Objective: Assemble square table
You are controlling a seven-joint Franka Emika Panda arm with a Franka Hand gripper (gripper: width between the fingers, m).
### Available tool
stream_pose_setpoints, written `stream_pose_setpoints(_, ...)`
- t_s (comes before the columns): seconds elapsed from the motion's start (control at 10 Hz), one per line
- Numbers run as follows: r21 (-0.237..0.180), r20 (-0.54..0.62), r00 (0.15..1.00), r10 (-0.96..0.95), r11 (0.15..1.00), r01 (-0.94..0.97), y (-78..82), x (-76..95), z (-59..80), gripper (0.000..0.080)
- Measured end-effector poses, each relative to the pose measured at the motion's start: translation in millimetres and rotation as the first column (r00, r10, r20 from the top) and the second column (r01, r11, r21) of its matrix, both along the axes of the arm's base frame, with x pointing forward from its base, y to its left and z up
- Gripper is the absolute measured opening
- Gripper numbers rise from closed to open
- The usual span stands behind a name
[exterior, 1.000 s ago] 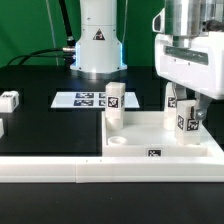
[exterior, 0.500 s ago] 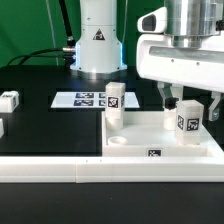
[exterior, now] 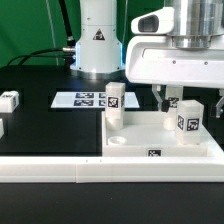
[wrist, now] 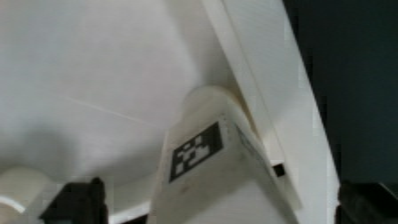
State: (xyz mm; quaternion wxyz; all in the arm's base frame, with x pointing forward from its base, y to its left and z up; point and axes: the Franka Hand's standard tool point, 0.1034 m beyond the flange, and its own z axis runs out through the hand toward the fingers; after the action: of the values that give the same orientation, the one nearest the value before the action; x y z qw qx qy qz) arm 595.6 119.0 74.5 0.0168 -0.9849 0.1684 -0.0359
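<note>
The white square table slab (exterior: 150, 135) lies on the black mat, with a tag on its front edge (exterior: 153, 153). Three white tagged legs stand upright in it: one at the far corner on the exterior view's left (exterior: 115, 103), two at the exterior view's right (exterior: 187, 119). My gripper (exterior: 188, 101) hangs over one of the right legs, open, with one dark finger (exterior: 158, 97) on each side of the leg top and apart from it. In the wrist view the leg's tag (wrist: 199, 155) lies between my fingers (wrist: 80, 200), beside the slab's raised rim (wrist: 267, 90).
Two loose leg blocks (exterior: 8, 100) (exterior: 1, 127) lie at the exterior view's left. The marker board (exterior: 80, 99) lies behind the slab, before the robot base (exterior: 97, 40). A long white border rail (exterior: 100, 171) runs along the front.
My hand has stayed over the same right leg, and its fingers stand wider apart. The legs and slab have not moved.
</note>
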Motion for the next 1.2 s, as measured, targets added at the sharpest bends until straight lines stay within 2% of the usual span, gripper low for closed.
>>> stream_pose_setpoints(0.2,-0.012,0.003,0.988,0.153,0.988,-0.153,-1.5,0.8,0.4,0.0649)
stream_pose_setpoints(0.7,-0.044,0.0,0.917,0.398,0.917,-0.397,-3.1,1.9,1.0,0.0649)
stream_pose_setpoints(1.2,-0.037,0.002,0.944,0.329,0.944,-0.328,-2.9,1.8,0.9,0.0649)
